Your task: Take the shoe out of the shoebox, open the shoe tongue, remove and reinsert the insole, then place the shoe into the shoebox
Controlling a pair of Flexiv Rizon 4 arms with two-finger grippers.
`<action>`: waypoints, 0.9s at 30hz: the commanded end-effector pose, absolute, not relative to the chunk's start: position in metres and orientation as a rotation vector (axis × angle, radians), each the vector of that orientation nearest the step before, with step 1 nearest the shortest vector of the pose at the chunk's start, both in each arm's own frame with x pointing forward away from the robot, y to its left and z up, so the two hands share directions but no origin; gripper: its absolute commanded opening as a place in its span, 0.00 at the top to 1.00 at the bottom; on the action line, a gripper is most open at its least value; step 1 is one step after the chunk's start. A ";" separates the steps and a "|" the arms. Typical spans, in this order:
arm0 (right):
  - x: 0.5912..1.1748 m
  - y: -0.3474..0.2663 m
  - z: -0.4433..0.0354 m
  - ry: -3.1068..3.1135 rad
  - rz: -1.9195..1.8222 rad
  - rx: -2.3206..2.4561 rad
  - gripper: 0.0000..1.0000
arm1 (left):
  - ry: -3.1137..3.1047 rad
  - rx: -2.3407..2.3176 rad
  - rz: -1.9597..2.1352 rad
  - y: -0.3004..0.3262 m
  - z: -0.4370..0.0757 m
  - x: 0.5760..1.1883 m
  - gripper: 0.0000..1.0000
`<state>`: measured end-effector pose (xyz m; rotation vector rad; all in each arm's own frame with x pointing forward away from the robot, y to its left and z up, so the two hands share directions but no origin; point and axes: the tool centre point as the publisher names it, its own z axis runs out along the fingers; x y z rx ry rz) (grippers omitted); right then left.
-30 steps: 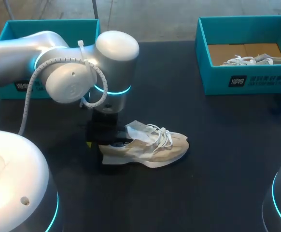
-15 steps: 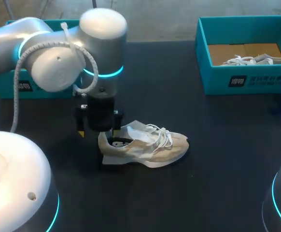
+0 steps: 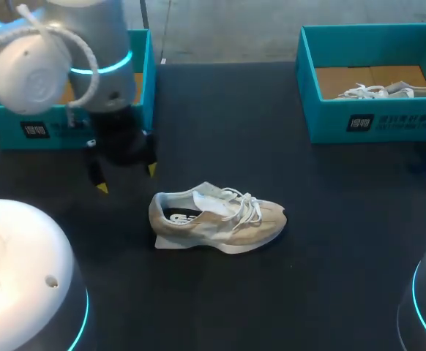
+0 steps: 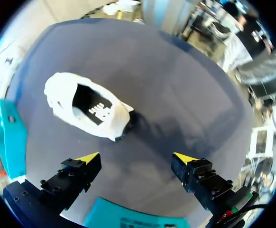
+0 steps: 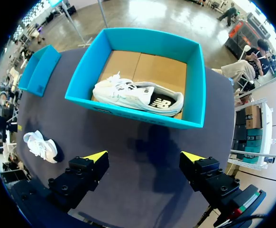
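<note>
A beige shoe with white laces lies on its sole mid-table, toe pointing right, a dark insole showing in its opening. My left gripper hangs open above the table, to the left of and behind the heel, holding nothing. In the left wrist view the shoe lies ahead of the open left gripper, well clear of its fingers. The right gripper is open and empty, hovering in front of the right shoebox, which holds a second shoe.
A teal shoebox stands at the back left, just behind my left arm. The teal right shoebox with the other shoe stands at the back right. My arms' white bases fill the front corners.
My left gripper has opened, come away from the shoe's heel, and risen back and to the left toward the left box. The shoe stays where it lay.
</note>
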<state>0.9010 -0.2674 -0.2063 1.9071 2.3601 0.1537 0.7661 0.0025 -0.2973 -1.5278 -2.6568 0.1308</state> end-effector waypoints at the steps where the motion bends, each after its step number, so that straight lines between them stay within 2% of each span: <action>1: 0.901 -0.268 -0.206 2.361 0.155 1.907 0.00 | -3.036 -1.294 0.445 0.026 -0.295 0.758 0.00; 17: 0.901 -0.268 -0.206 2.361 0.155 1.907 0.00 | -3.217 -0.926 0.708 0.059 -0.304 0.745 0.00; 18: 0.901 -0.268 -0.206 2.361 0.155 1.907 0.00 | -3.215 -0.797 0.889 0.075 -0.312 0.735 0.00; 27: 0.901 -0.268 -0.206 2.361 0.155 1.907 0.00 | -3.136 -0.630 1.151 0.096 -0.328 0.726 0.00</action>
